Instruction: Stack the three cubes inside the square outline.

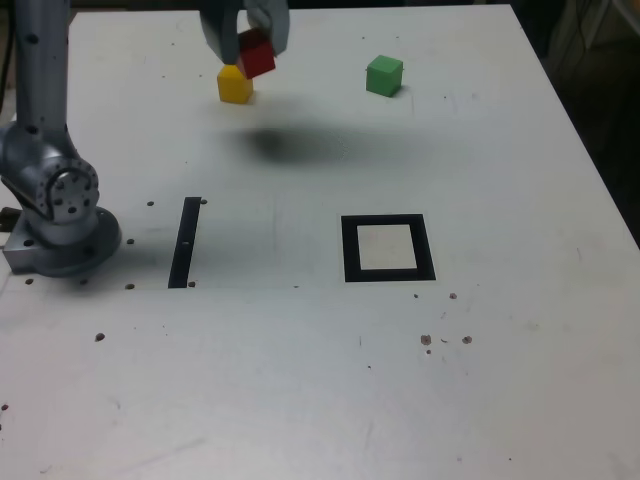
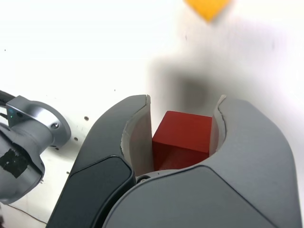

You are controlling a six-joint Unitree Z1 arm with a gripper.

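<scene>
Three cubes share your white table [image 1: 520, 330], and one of them is off the surface: the red cube [image 1: 257, 54] sits clamped between the grey fingers [image 2: 137, 137] of your gripper [image 1: 246, 38], raised near the far edge at about eleven o'clock in the exterior view, a soft shadow spread on the table beneath. In the wrist view that same red block fills the gap between the two curved fingers, its sides pressed against both pads. Just below and beside it in the exterior view, the yellow cube [image 1: 235, 85] rests on the table; the red one does not touch it. The green cube [image 1: 384, 76] stands alone at roughly one o'clock, well apart from the other two. Your square outline [image 1: 388, 249], black border around a pale centre, lies flat near mid-table with nothing on it. At nine o'clock a narrow black strip [image 1: 186, 242] runs beside the arm's grey base [image 1: 62, 245].
</scene>
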